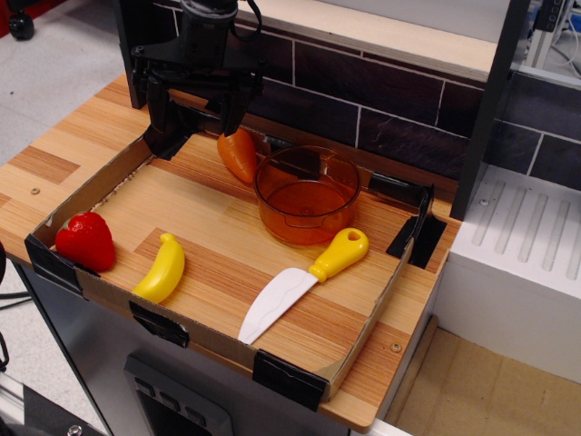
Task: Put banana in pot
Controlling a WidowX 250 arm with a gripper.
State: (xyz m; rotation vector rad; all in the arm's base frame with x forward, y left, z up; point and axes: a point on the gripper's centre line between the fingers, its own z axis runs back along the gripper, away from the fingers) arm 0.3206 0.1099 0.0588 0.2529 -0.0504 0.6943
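Presently, the banana (pixel 162 269) lies flat on the wooden tray floor at the lower left of the frame, just beside the red toy (pixel 86 242) and touching nothing else. The pot (pixel 307 195) stands upright at the centre, well apart from the banana, holding nothing visible inside. An orange toy carrot (pixel 239 154) leans against the pot's upper-left side. The toy knife (pixel 304 283) rests at lower centre, its yellow handle just beside the pot's base, its white blade pointing toward the tray's (pixel 91 191) near edge. The gripper (pixel 195 100) hangs at upper left over the tray's far corner, its fingers spread apart and grasping nothing, clear of every object.
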